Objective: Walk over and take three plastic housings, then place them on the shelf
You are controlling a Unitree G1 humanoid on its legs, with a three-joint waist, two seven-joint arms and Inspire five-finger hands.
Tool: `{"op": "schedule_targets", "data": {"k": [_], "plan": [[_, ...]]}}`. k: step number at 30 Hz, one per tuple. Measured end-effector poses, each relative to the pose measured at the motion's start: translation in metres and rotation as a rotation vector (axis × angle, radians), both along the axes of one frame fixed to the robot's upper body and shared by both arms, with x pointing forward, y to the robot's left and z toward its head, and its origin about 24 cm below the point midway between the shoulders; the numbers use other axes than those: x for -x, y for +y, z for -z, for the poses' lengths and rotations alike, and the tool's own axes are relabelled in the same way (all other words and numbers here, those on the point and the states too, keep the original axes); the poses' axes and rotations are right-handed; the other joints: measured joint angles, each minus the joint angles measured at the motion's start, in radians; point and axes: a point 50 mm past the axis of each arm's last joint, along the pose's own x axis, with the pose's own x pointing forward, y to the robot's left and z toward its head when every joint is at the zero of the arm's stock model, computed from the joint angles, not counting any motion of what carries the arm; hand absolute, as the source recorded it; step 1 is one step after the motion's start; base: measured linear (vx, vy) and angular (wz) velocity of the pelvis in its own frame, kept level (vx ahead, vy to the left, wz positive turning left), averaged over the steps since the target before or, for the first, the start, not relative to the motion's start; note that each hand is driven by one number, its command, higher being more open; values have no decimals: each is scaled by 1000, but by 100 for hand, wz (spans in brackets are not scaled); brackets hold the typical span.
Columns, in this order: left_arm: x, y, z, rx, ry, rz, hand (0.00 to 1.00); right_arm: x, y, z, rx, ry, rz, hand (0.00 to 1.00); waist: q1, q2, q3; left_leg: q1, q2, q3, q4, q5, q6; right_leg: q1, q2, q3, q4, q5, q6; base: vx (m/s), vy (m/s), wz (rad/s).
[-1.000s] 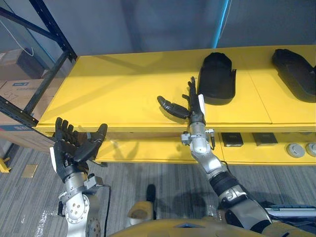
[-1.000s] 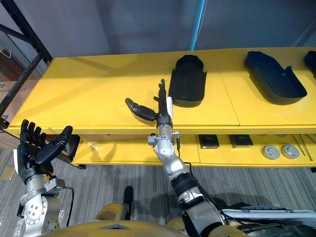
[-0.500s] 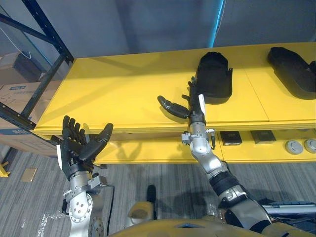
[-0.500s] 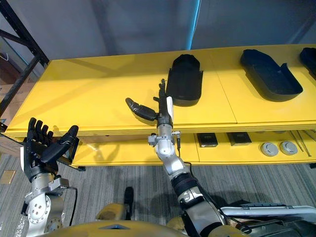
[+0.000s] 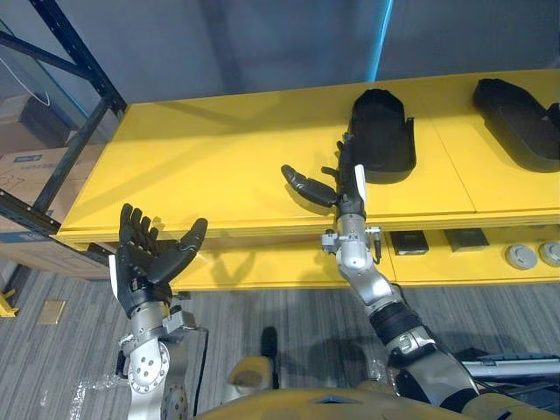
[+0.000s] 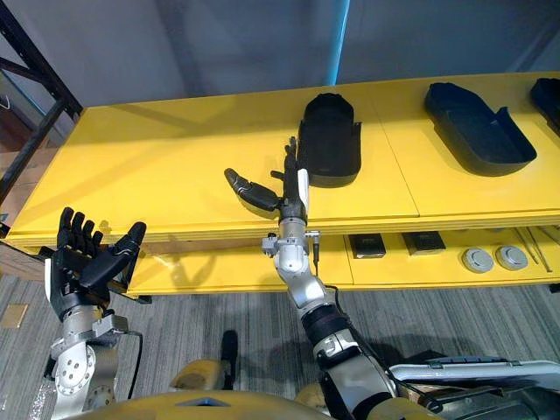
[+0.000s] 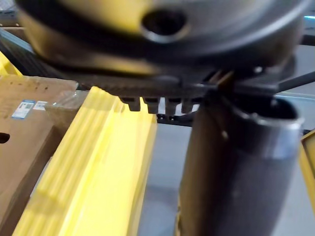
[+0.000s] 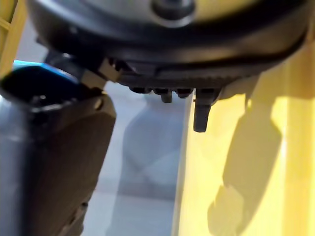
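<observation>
Yellow desk (image 5: 219,157) with three black plastic housings along its far edge: nearest plastic housing (image 5: 381,136) around the middle of that edge, second plastic housing (image 5: 516,118) further toward the right corner, third plastic housing (image 6: 551,92) cut off at the right limit of the right eye view.

Right hand (image 5: 346,192) raised above the front half of the desk, open, fingers (image 5: 342,162) straight and pointing toward the far edge, thumb spread wide to the left, nothing held; fingertips just beside the near-left side of the nearest plastic housing, contact not discernible.

Left hand (image 5: 144,267) in front of the desk's front edge near the left corner, palm turned up, fingers spread and empty.

Lower shelf (image 5: 262,262) beneath the desk, with small dark boxes (image 5: 409,243) and round discs (image 5: 523,256). Dark rack frame (image 5: 79,79) and cardboard boxes (image 5: 35,166) beyond the left corner.
</observation>
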Motion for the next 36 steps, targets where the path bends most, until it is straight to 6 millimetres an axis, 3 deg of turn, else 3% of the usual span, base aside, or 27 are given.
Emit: {"op": "schedule_targets", "data": {"k": [17,23,25,27,30,33,36], "plan": [[0,0,0,1,-1,0,100,-4,-4,-7,-10,-15,19,100,-3,2,14,0,0,5,0,2,3,-11,-3,7,14,-4,1,0,0,0],[-1,0,-2,-2,-15,-7,100,-2,1,-11,-26,-32,-73,100,-11,2,14,0,2,15,0,-2,-1,-17,-2,16,9,-3,1,-8,-8,-4],[-1,1,-9,-6,-46,-20,100,10,5,-19,-52,-79,-125,100,-18,-1,13,0,4,26,0,-7,-3,-16,3,25,-6,2,4,8,-13,-13],[-2,4,-30,-28,-148,-45,100,35,14,-38,-116,-179,-228,100,-33,-12,11,6,14,55,0,-14,-1,-16,16,51,-40,24,10,41,-14,-35],[-11,1,-58,-52,-302,-37,100,58,16,-55,-166,-268,-312,100,-49,-35,-1,24,23,86,0,-20,-4,-2,31,81,-76,48,9,67,-25,-39],[-22,-6,-86,-75,-468,10,100,75,-2,-72,-196,-382,-271,100,-89,-73,-23,52,33,136,0,-34,-7,2,41,128,-98,63,5,48,-10,-44],[-27,-11,-91,-82,-497,55,100,84,-32,-75,-200,-432,-130,100,-122,-93,-36,86,39,197,-1,-52,-9,1,47,188,-112,75,5,-4,6,-61]]}}
